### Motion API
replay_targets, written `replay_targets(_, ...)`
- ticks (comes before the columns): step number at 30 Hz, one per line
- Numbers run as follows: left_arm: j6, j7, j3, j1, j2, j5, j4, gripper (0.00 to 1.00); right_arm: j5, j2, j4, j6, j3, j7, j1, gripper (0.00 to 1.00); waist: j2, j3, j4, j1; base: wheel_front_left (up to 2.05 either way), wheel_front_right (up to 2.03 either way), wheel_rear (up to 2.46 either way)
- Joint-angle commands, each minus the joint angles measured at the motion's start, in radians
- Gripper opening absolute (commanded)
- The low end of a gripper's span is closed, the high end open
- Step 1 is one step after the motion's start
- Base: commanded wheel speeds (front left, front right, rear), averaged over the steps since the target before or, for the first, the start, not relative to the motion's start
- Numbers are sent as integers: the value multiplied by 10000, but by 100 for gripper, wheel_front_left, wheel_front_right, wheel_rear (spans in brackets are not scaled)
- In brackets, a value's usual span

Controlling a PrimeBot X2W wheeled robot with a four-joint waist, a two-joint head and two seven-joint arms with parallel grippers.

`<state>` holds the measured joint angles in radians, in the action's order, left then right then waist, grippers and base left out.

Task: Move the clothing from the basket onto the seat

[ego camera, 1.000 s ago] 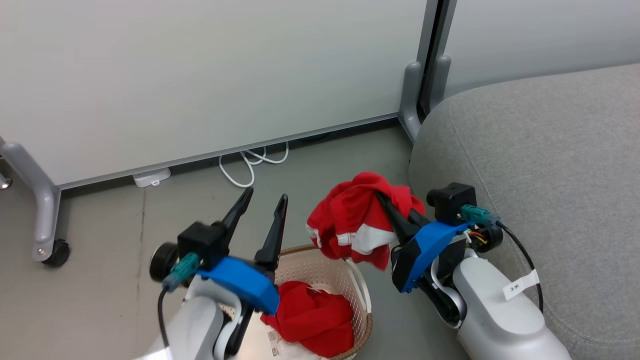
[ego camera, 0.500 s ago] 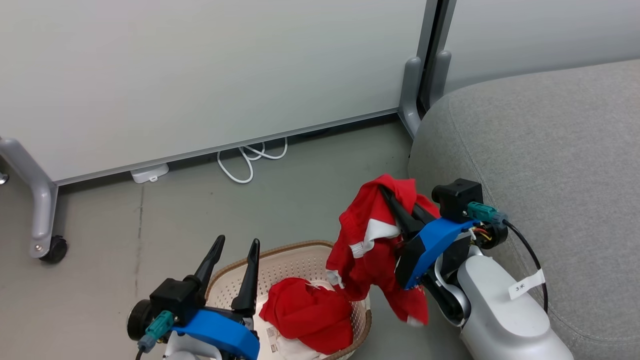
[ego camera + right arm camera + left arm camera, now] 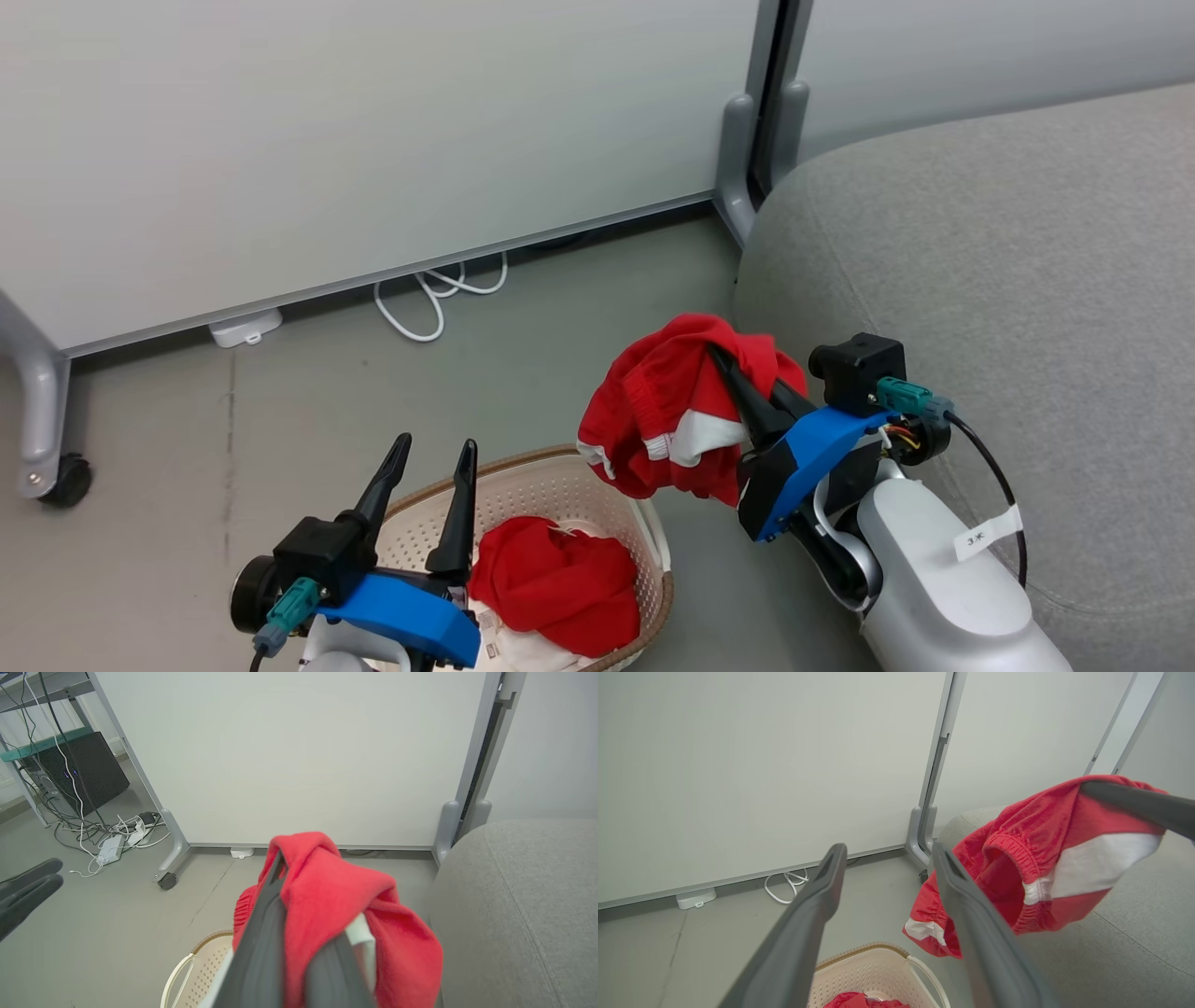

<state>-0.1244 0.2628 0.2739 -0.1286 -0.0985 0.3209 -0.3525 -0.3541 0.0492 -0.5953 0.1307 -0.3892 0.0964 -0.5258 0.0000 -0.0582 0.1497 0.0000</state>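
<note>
My right gripper (image 3: 724,359) is shut on a red garment with white trim (image 3: 672,415), which hangs bunched in the air between the basket and the seat. The same garment (image 3: 336,905) drapes over my right fingers in the right wrist view, and the garment (image 3: 1045,858) hangs at the right of the left wrist view. A second red garment (image 3: 560,583) lies in the cream basket (image 3: 551,481) on the floor. My left gripper (image 3: 434,448) stands open and empty over the basket's left rim. The grey seat (image 3: 1008,280) spreads to the right.
A white partition panel (image 3: 373,140) on grey wheeled legs (image 3: 42,448) stands behind the basket, with a white cable (image 3: 434,299) coiled on the floor under it. Cables and a black box (image 3: 88,770) sit at the far left in the right wrist view.
The held garment swung and unfurled, then bunched up again under my right gripper. My left gripper dropped lower toward the basket's left side. The head camera has shifted a little.
</note>
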Motion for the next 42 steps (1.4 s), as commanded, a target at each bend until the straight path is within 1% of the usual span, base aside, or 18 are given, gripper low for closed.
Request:
replay_targets(1,-70,29,-53,-42,1,-87,39,100,40,21,96,1,37,-10,107,0,0,-59,211,0,0,0,0)
replay_targets(7,-58,31,-75,-116,-6,-215,127,100,81,21,280,1,134,-18,123,0,0,-155,889,0,0,0,0)
replay_targets(20,-65,29,73,-250,-193,-235,362,100,-24,21,523,3,277,12,262,0,0,-379,2854,0,0,0,0)
replay_targets(26,-66,29,126,-321,-293,-253,423,100,9,18,633,3,467,50,371,0,0,-533,3514,0,0,0,0)
replay_targets(29,-66,31,154,-354,-332,-283,434,100,30,17,680,3,618,87,412,0,0,-620,3708,0,0,0,0)
replay_targets(34,-66,29,186,-422,-397,-293,504,100,80,12,691,1,832,131,432,0,0,-782,3830,0,0,0,0)
replay_targets(41,-67,31,325,-579,-546,-313,562,100,-67,12,668,1,1049,158,145,0,0,-1167,3705,0,0,0,0)
replay_targets(42,-67,29,402,-678,-605,-330,594,100,-132,13,679,1,1198,110,-155,0,0,-1352,3615,0,0,0,0)
